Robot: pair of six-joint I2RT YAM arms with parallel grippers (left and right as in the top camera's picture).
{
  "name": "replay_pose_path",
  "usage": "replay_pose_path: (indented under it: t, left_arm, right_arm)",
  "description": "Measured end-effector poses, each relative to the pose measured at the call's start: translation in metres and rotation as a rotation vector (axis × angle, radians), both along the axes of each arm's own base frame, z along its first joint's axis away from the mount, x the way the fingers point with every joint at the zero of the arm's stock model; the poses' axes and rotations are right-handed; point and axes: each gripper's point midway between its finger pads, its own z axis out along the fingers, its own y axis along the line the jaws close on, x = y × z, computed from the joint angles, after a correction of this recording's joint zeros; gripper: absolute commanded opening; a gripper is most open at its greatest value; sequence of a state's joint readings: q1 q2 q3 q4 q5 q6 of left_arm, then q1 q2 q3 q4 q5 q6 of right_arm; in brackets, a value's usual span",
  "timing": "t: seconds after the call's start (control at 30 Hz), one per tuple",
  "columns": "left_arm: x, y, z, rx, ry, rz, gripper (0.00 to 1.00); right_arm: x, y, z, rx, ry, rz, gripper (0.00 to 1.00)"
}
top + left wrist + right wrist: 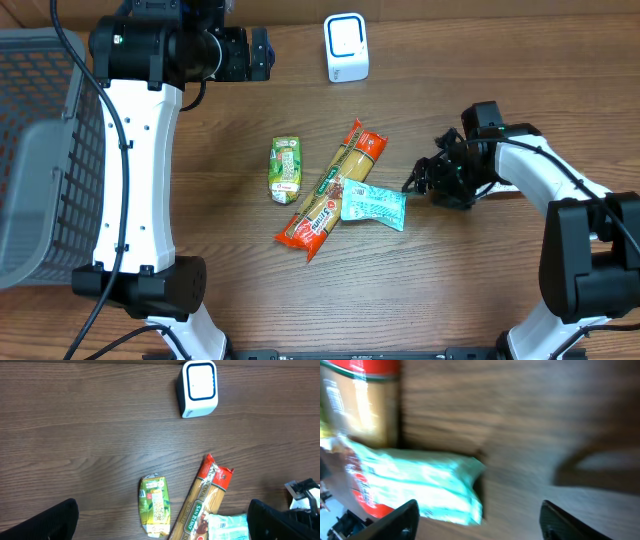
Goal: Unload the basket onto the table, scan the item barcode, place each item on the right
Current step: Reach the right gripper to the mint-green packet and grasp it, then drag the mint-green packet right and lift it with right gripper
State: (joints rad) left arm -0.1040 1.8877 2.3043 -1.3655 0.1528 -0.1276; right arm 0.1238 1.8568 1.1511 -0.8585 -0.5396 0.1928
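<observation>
Three items lie mid-table: a green packet (285, 170) (155, 506), a long red and orange spaghetti pack (333, 190) (202, 500) and a teal packet (373, 206) (227, 527) (415, 482) resting partly on the spaghetti pack. The white scanner (346, 47) (198, 388) stands at the far edge. My right gripper (425, 180) (480, 522) is open and low, just right of the teal packet, whose near corner reaches between the fingers without touching them. That wrist view is blurred. My left gripper (262, 52) (165, 525) hangs open, high at the back left, holding nothing.
A grey mesh basket (40, 150) fills the left side of the table. The left arm's white links (135, 170) rise beside it. Bare wood lies between the scanner and the items, and in front of them.
</observation>
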Motion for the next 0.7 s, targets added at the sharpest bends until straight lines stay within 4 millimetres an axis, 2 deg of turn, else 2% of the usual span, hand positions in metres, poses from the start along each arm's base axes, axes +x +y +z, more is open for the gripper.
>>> replay_pose_path:
  t: [0.13,0.23,0.33,0.5,0.6,0.7]
  left_arm:
    - [0.0,0.0,0.0,0.0,0.0,0.0,0.99]
    - [0.0,0.0,0.0,0.0,0.0,0.0,1.0]
    - [0.0,0.0,0.0,0.0,0.0,0.0,1.0]
    - [0.0,0.0,0.0,0.0,0.0,0.0,1.0]
    - [0.0,0.0,0.0,0.0,0.0,0.0,1.0]
    - [0.0,0.0,0.0,0.0,0.0,0.0,1.0]
  right_arm:
    - [0.008,0.016,-0.005,0.025,-0.08,0.034,0.7]
    - [-0.001,0.024,-0.02,0.045,-0.078,0.029,0.67]
    - [0.001,0.03,-0.02,0.092,-0.126,0.02,0.6]
    - [-0.008,0.039,-0.027,0.16,-0.151,0.023,0.33]
    - [-0.016,0.04,-0.033,0.148,-0.126,0.014,0.06]
    - [-0.02,0.041,-0.035,0.144,-0.112,0.011,0.04]
